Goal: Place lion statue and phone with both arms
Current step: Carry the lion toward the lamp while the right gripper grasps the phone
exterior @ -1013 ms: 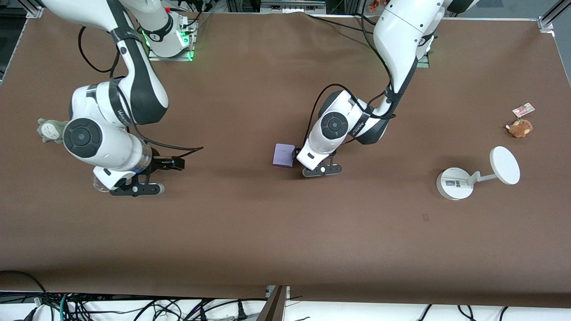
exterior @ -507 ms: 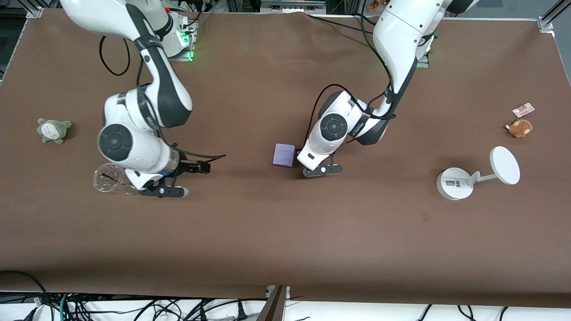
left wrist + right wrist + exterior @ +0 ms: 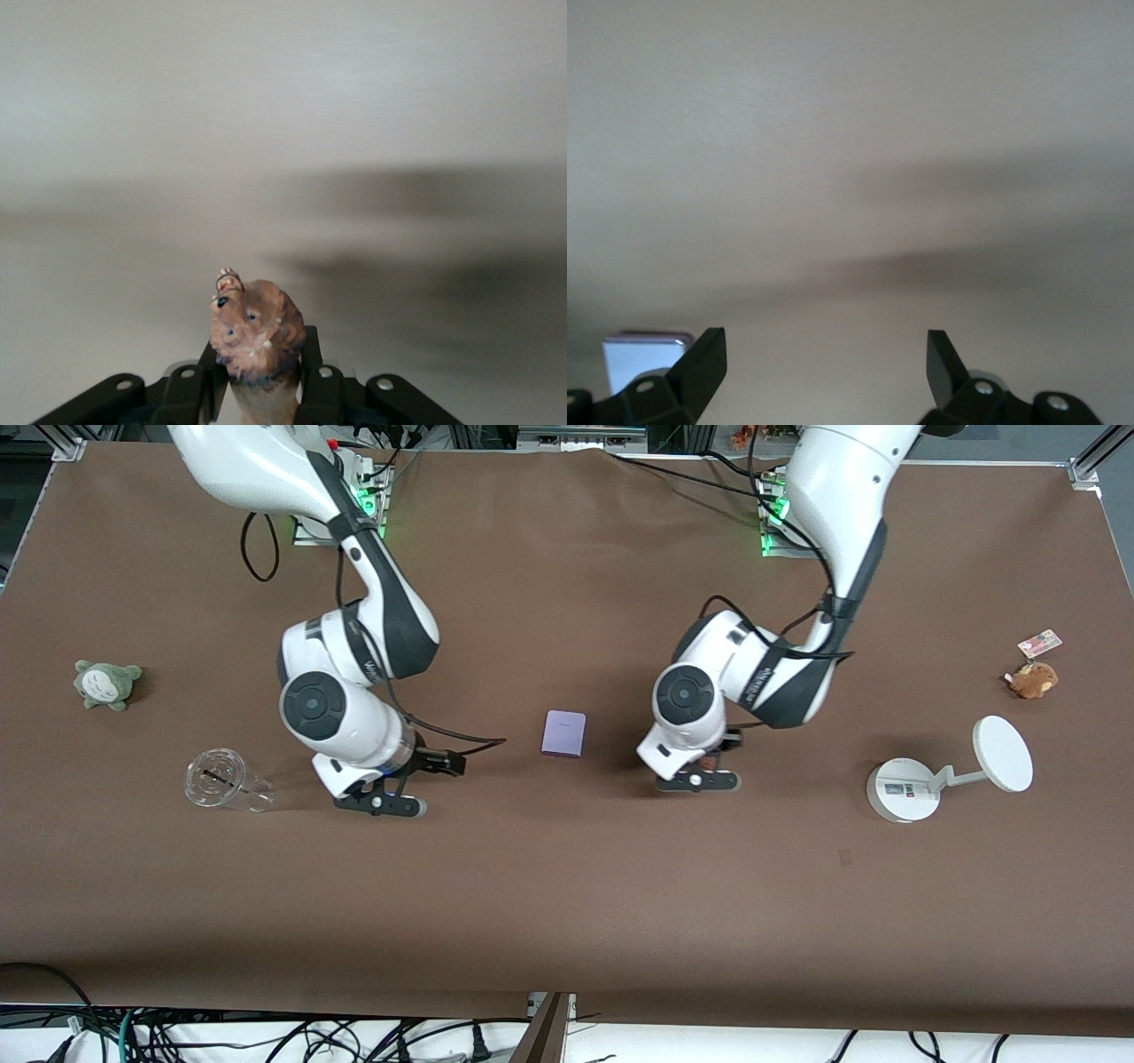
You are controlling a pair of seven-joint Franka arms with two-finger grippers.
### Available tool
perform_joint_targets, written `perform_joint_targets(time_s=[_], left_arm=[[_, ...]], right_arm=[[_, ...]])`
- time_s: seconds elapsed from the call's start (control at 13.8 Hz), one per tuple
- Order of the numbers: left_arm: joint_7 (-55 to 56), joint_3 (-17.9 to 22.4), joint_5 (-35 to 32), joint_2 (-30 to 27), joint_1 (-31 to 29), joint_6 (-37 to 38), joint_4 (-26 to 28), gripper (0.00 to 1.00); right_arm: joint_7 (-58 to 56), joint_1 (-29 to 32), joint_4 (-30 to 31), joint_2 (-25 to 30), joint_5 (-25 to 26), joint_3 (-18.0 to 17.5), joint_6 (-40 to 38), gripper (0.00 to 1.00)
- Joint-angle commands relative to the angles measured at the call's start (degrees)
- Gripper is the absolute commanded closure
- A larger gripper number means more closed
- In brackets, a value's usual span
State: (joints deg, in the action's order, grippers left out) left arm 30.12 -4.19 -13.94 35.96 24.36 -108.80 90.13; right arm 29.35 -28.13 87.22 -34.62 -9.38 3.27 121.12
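The lavender phone [image 3: 564,733] lies flat on the brown table near its middle, between the two grippers. Its corner also shows in the right wrist view [image 3: 642,359]. My left gripper [image 3: 700,778] is over the table between the phone and the white stand. In the left wrist view it [image 3: 260,367] is shut on the orange-brown lion statue [image 3: 257,332], whose head sticks out past the fingers [image 3: 312,372]. My right gripper [image 3: 381,797] is open and empty over the table between a clear cup and the phone. Its spread fingers show in the right wrist view [image 3: 824,363].
A clear plastic cup [image 3: 221,780] stands upright toward the right arm's end. A grey-green plush [image 3: 106,684] sits farther toward that end. A white round-based stand [image 3: 902,789] with a disc [image 3: 1003,753] and a brown plush with a tag [image 3: 1033,679] sit toward the left arm's end.
The right arm has swung from over the cup toward the phone, uncovering the cup and the grey-green plush. The left gripper has moved from beside the phone toward the stand.
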Motion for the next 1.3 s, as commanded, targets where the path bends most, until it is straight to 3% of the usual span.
perform_joint_targets(time_s=[0.0,0.29,0.58,0.87,1.23], left_arm=[[-14.2,-0.4,-1.9,-1.2,-7.5,4.0,-1.4,0.82],[-23.1,-1.1,-0.6,-1.1,-17.4,2.2,-1.3,0.83],[-29.9,-1.1,6.1,0.7,-23.0,-1.3,-0.4,0.83],[-31.9,-1.1,7.5,1.7,-24.4,-7.7,3.0,0.82],[-33.6,-1.1,7.6,2.5,-25.8,-8.4,3.1,0.80]], right_arm=[[6.6,-4.7,-1.3,-2.6,-1.3,0.3,4.0,0.00],[12.9,-10.3,-1.3,-5.5,-1.2,0.3,8.9,0.00],[16.0,-16.4,-1.4,-10.7,-0.8,0.4,16.2,0.00],[17.6,-19.0,-1.4,-12.4,-0.2,0.4,17.9,0.00],[17.6,-19.8,-1.4,-13.5,0.0,0.5,17.9,0.00]])
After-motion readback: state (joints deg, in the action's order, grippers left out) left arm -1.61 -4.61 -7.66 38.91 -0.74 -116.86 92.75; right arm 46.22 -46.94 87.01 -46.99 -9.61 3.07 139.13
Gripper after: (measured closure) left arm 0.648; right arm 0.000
